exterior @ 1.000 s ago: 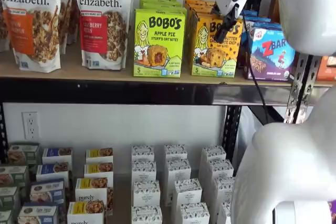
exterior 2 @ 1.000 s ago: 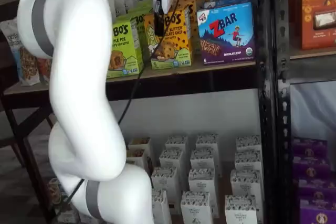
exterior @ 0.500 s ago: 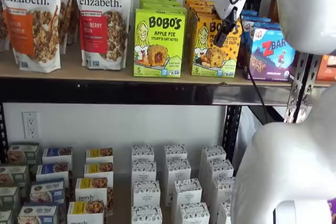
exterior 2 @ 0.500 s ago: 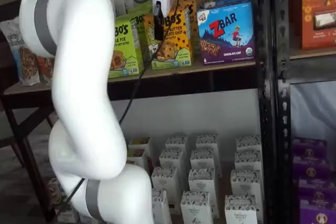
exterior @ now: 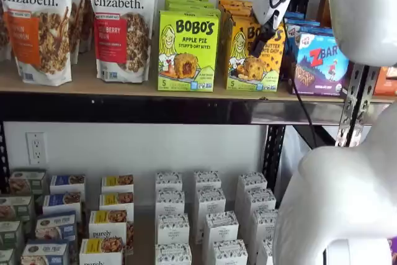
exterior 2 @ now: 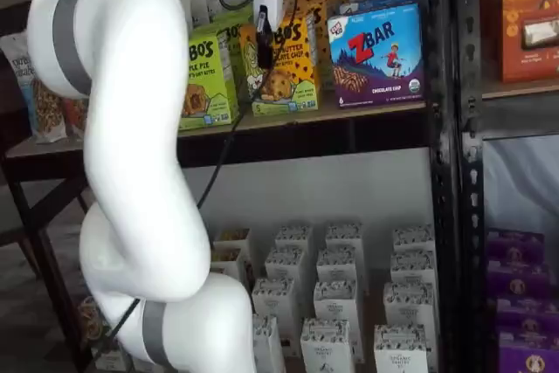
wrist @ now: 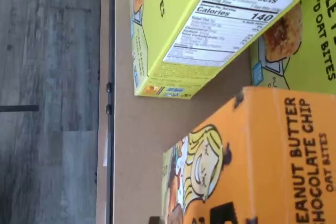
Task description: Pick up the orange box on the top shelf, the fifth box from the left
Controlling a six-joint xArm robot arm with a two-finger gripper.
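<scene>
The orange box (exterior: pixel 248 57) stands on the top shelf (exterior: pixel 124 89) between the lime-green Apple Pie carton (exterior: pixel 188 51) and the blue ZBAR carton (exterior: pixel 319 60). It shows in both shelf views (exterior 2: pixel 288 67). My gripper (exterior: pixel 260 33) hangs in front of the orange box's upper face; its black fingers (exterior 2: pixel 264 48) show side-on, and I cannot tell whether they are open. No box is held. In the wrist view the orange box (wrist: pixel 273 156) fills one corner, close by, with the green carton (wrist: pixel 210 30) beside it on the tan board (wrist: pixel 142 129).
Purely Elizabeth bags (exterior: pixel 121 23) stand at the left of the top shelf. More cartons stand in rows behind the front ones. A black upright (exterior 2: pixel 441 128) rises right of the ZBAR carton. Small white boxes (exterior: pixel 208 215) fill the lower shelf. My white arm (exterior 2: pixel 131 155) stands before the shelves.
The gripper has barely moved, sinking only very slightly. The boxes have not moved.
</scene>
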